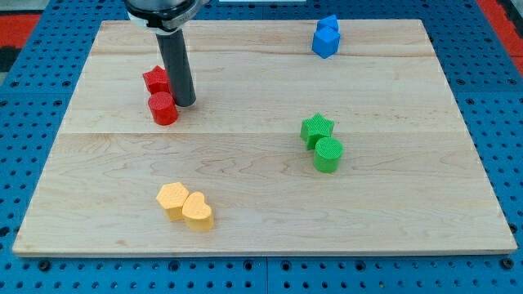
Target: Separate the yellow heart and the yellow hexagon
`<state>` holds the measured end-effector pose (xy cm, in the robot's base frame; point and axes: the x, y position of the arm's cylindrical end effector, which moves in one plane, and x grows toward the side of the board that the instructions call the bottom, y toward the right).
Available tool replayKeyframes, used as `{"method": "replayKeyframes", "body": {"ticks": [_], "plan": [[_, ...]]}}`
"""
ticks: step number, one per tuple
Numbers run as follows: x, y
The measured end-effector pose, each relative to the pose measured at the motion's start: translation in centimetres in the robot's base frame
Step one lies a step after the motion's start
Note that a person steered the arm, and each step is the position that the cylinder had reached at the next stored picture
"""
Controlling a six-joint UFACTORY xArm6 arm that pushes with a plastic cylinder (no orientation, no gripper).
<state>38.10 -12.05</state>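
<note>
Two yellow blocks (185, 204), two red (160, 95), two green (323, 142), two blue (325, 37).

Even, bright, diffuse light falls across the pale surface (261, 163), with no glare. Shadows are short and soft: a faint one hugs the base of my tip (185, 103), on the end effector rod, and small dark rims sit under the blocks away from it. Focus is sharp throughout; edges show no obvious bending.
</note>
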Motion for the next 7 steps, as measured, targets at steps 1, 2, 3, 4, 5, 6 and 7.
{"method": "replayKeyframes", "body": {"ticks": [1,2,3,4,5,6,7], "plan": [[0.0,-0.3],[0.0,-0.2],[0.0,0.1],[0.2,0.3],[2.2,2.0],[2.8,2.4],[5.5,6.6]]}}
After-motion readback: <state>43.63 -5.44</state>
